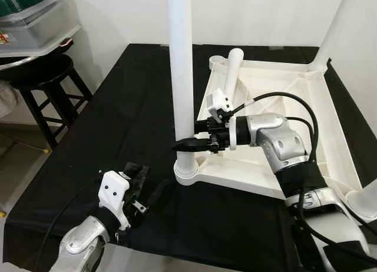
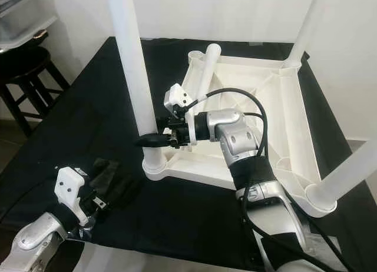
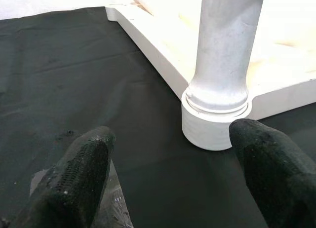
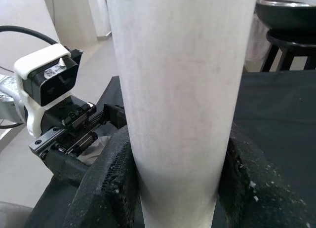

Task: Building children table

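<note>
Clamped on either side of the upright white table leg (image 1: 180, 66), the right gripper (image 1: 189, 145) has its two black fingers (image 4: 111, 183) pressed against the tube just above the corner socket (image 1: 188, 172), as the right wrist view shows: a pad flat on each flank, the leg filling the gap between them. The left gripper (image 1: 141, 195) rests low on the black cloth (image 1: 88, 142), its fingers (image 3: 79, 173) spread wide with nothing between them, pointing toward the same socket from near by but apart from it.

The step in hand looks like seating or tightening this leg in the upturned white tabletop (image 1: 277, 101). To do it well, I judge the right gripper should keep the leg plumb while pressing or turning, since a tilt would bind it in the collar; the grip sits low, which gives control at the joint but little leverage. The left gripper could usefully steady the tabletop's edge so the frame does not slide on the cloth.

Further out, a loose leg (image 1: 231, 75) lies slanted inside the tabletop, two more legs stand at the far (image 1: 330, 36) and near right corners (image 2: 347, 172), and a black stool (image 1: 41, 83) stands beside the table.
</note>
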Controlling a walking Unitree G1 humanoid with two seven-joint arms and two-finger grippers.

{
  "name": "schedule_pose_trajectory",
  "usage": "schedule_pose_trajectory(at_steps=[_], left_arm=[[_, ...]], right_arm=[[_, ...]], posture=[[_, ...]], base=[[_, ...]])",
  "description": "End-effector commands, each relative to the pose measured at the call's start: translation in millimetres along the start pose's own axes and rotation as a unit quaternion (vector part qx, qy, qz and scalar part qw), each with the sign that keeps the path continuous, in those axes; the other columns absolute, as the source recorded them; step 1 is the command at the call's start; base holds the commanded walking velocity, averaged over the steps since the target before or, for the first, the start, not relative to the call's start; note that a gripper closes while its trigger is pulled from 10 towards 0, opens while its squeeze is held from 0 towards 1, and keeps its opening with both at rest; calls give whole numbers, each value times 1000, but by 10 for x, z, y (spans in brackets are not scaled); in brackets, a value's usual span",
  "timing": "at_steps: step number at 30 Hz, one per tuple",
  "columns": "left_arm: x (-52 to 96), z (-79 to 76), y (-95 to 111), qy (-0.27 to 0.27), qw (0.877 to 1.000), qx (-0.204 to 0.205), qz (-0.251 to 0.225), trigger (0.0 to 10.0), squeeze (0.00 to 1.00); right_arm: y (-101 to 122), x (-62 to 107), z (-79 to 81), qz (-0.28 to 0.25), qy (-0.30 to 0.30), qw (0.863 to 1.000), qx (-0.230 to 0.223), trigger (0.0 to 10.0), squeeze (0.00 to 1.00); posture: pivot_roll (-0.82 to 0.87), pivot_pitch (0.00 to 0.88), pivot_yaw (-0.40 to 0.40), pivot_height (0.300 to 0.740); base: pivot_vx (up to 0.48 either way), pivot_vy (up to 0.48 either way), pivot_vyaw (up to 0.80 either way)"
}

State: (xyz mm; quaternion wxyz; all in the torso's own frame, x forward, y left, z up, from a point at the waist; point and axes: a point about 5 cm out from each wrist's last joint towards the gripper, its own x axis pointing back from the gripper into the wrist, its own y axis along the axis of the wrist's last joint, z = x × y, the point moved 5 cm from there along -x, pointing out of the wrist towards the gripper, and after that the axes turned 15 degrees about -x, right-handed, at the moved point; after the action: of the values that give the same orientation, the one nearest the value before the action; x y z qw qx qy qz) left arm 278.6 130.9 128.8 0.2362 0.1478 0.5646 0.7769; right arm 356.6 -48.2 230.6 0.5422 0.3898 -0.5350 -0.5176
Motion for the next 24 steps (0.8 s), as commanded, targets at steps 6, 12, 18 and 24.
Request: schedule_pose_trajectory(at_steps=[6, 12, 18, 24], left_arm=[[43, -18, -36, -2, 1000, -1, 10, 9686, 0], [63, 14, -31, -2, 1000, -1, 9, 9686, 0], [52, 18, -53, -3, 1000, -3, 12, 9569, 0], [73, -4, -51, -4, 1000, -3, 12, 9922, 0]], right_arm=[[-358, -62, -32, -8, -76, 997, -19, 0, 0], [-952, -259, 65, -30, -363, 925, -110, 0, 0], [-841, -380, 132, -31, -357, 930, -82, 0, 0], [-709, -514, 219, -57, -293, 948, -107, 10000, 0]], posture=[[14, 186, 25, 740], [0, 200, 40, 740], [-3, 185, 47, 740], [11, 179, 35, 740]], base=[[0, 0, 0], [0, 0, 0], [0, 0, 0], [0, 0, 0]])
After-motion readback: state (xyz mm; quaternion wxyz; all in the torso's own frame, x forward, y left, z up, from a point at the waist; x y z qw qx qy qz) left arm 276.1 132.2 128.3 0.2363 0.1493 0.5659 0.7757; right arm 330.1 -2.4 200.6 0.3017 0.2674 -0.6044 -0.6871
